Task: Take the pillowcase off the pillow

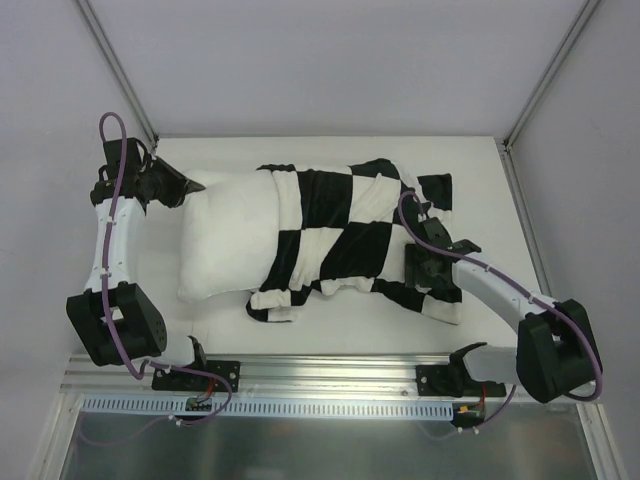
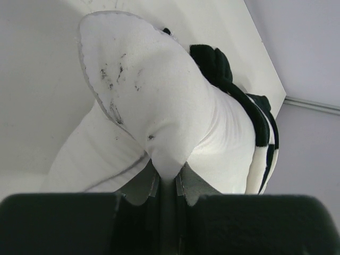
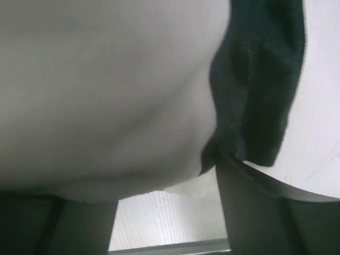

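Observation:
The white pillow [image 1: 225,240] lies across the table, its left half bare. The black-and-white checkered pillowcase [image 1: 345,235] covers its right half, bunched at the pillow's middle. My left gripper [image 1: 190,187] is shut on the pillow's far left corner; in the left wrist view the white corner [image 2: 149,90] is pinched between the jaws [image 2: 167,178], with the pillowcase [image 2: 218,66] behind it. My right gripper [image 1: 420,262] sits on the pillowcase's right end. In the right wrist view its jaws [image 3: 167,212] stand wide apart, with white and black fabric [image 3: 260,79] just past the fingertips.
The white table [image 1: 330,150] has walls at the back and sides, with metal frame posts [image 1: 125,80] at the back corners. An aluminium rail [image 1: 330,380] runs along the near edge by the arm bases.

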`<act>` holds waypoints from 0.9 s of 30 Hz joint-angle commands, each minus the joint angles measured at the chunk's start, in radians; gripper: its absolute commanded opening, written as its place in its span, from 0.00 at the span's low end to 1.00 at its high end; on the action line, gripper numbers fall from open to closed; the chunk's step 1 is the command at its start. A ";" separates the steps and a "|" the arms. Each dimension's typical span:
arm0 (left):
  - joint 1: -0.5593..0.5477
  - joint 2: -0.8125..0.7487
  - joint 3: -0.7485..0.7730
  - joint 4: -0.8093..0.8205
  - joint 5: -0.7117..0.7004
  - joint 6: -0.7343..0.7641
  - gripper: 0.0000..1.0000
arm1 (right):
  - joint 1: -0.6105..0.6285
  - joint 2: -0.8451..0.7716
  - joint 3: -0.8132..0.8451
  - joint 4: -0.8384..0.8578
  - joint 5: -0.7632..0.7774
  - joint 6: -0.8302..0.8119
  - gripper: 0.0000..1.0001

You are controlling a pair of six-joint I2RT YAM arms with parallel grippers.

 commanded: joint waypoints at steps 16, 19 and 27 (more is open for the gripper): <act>0.196 -0.073 0.074 0.020 0.112 -0.020 0.00 | -0.484 -0.319 0.155 -0.146 -0.075 0.022 0.01; 0.241 -0.069 0.092 0.022 0.138 -0.037 0.00 | -0.697 -0.364 0.197 -0.166 -0.143 0.025 0.01; 0.304 -0.035 0.157 0.020 0.183 -0.065 0.00 | -1.064 -0.420 0.252 -0.163 -0.224 0.146 0.01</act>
